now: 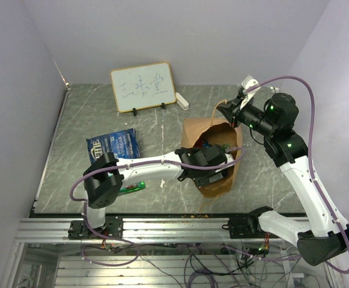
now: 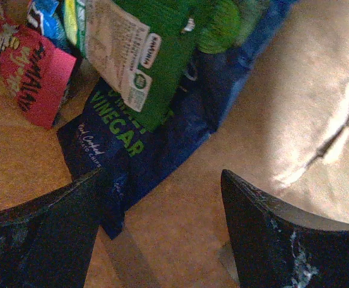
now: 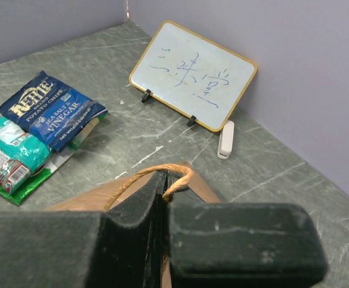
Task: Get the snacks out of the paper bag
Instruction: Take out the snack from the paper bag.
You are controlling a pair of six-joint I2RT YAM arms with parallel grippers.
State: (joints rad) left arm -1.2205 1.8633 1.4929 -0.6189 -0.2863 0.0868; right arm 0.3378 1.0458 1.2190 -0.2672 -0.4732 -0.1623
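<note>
Both arms share one build: white link shells joined by chunky black joint housings. The left arm (image 1: 144, 168) stands on a black base plate bolted to the aluminium rail (image 1: 174, 231) near its left end, and the right arm (image 1: 309, 186) has a matching plate near the rail's right end. A mauve cable (image 1: 309, 96) runs along each arm. Small green lights (image 1: 272, 108) glow on the right arm's black joints. The left gripper (image 2: 161, 174) has black wedge-shaped fingers (image 2: 42, 234) scuffed with pale marks. The right gripper (image 3: 167, 192) has black blocky fingers (image 3: 240, 240) with finely ribbed faces.
</note>
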